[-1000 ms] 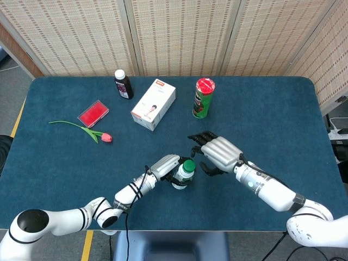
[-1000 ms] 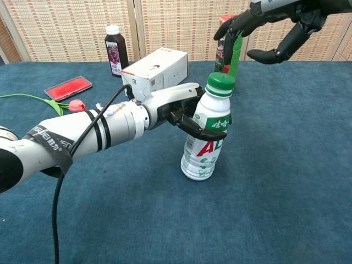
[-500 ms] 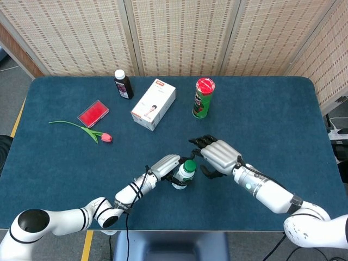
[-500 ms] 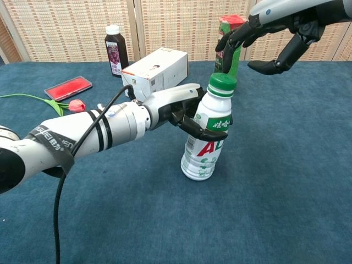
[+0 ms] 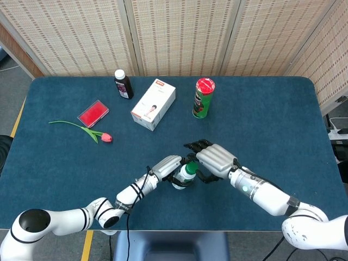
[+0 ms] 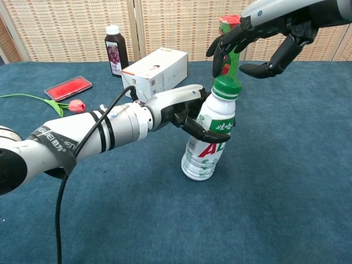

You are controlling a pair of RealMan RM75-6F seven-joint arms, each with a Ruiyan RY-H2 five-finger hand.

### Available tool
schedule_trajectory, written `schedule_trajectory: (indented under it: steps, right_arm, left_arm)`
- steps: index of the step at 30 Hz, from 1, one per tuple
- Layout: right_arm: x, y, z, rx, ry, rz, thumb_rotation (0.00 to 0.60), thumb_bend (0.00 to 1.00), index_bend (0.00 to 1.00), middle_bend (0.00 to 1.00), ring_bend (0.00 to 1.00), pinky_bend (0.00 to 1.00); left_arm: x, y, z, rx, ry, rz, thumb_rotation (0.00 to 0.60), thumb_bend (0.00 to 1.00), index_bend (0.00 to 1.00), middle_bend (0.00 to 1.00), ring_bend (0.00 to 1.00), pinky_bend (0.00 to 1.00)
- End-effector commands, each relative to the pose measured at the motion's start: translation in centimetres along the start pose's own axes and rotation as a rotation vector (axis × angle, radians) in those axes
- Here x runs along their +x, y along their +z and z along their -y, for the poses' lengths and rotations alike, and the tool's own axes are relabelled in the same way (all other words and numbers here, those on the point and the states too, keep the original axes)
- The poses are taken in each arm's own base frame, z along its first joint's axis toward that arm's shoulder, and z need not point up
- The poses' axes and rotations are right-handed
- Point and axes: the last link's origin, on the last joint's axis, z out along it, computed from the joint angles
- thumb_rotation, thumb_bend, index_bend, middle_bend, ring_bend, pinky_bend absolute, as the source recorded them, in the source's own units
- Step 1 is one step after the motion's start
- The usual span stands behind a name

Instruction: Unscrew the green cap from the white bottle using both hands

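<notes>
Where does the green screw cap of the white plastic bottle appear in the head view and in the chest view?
Head view: the green screw cap sits low, just right of centre, between the two hands.
Chest view: the cap is upper right of centre, atop the white plastic bottle, under the right hand.
Shared landmark: the white cardboard box lies behind the bottle, to its left.

White arms with black joint bands; left robot hand [image 6: 184, 113] silver-backed, black-fingered, trailed by a black cable [image 6: 77, 165].
</notes>
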Motion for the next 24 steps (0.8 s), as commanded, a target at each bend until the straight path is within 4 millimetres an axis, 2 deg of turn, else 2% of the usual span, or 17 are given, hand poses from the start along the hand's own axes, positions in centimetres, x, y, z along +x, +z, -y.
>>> schedule_trajectory:
  steps: [1,8,17,24]
  right_arm:
    - [0.0,-0.1,0.2,0.008,0.003,0.001,0.5,0.56,0.28,0.0,0.0,0.0]
    - [-0.1,-0.7,0.6,0.032,0.04,0.027,0.5,0.56,0.32,0.0,0.0,0.0]
    - [0.2,-1.6,0.3,0.029,0.018,0.016,0.501,0.56,0.35,0.0,0.0,0.0]
    - [1.1,-1.9,-0.9,0.015,0.022,-0.089,0.502,0.56,0.24,0.0,0.0,0.0]
  left_arm:
    - [0.1,0.0,0.0,0.001,-0.001,-0.002,0.6,0.93,0.76,0.91,0.57,0.94]
    - [0.3,0.1,0.5,0.015,-0.01,-0.009,0.6,0.93,0.76,0.91,0.57,0.94]
    - [1.0,0.2,1.0,0.024,-0.012,-0.025,0.6,0.93,0.76,0.91,0.57,0.94]
    - [1.2,0.0,1.2,0.027,-0.007,-0.028,0.6,0.93,0.76,0.91,0.57,0.94]
